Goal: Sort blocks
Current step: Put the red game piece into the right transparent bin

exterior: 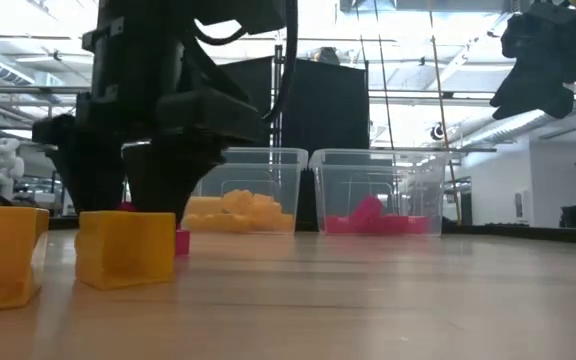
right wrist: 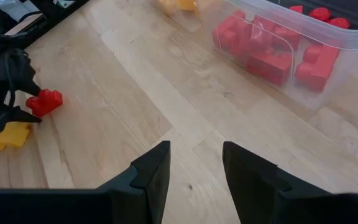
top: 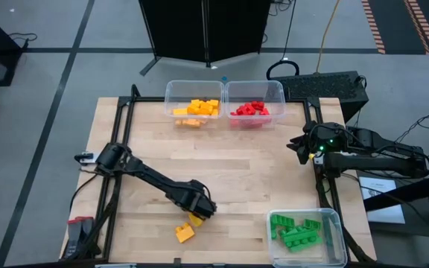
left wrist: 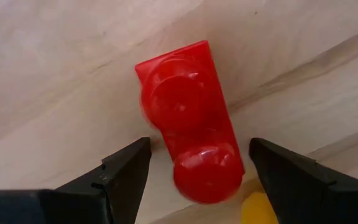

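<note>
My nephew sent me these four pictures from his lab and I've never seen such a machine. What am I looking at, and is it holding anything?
Two robot arms work at a wooden table. One picture looks down from above, one looks level across the table, and two come from cameras on the wrists. Three clear bins hold sorted toy bricks: yellow blocks, red blocks and green blocks. The left gripper is down at the table, open around a loose red block, not yet gripping. Two yellow bricks lie nearby. The right gripper waits open, holding nothing.

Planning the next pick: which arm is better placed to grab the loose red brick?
Left. Its hand is open astride the red brick; the right hand waits far off by the table's edge.
</note>
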Tool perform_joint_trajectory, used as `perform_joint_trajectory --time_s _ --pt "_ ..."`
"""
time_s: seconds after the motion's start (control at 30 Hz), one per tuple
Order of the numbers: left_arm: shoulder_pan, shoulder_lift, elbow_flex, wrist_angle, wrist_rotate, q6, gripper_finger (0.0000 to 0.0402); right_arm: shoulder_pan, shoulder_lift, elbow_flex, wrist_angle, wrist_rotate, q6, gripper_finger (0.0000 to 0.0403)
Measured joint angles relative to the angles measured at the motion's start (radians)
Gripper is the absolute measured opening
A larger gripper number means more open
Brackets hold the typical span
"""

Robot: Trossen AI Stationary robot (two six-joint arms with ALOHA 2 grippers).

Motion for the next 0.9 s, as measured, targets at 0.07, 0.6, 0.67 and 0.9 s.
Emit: perform_joint_trajectory --time_s 0.07,0.6,0.67,0.9 --pt "0.005 -0.003 -0.027 0.051 0.012 0.005 0.0276 0.0 0.0 0.0 0.0 0.0 0.0 0.0144" --pt "0.066 -0.002 -0.012 0.033 0.017 0.166 0.0071 0.0 0.0 0.0 0.0 0.0 0.008 0.0144" --pt "0.071 0.001 0.011 0.016 0.015 0.192 0.0071 0.0 0.0 0.0 0.0 0.0 0.008 0.0144" --pt "0.126 0.007 0.127 -0.022 -0.125 0.261 0.0071 0.0 0.0 0.0 0.0 0.001 0.007 0.0144"
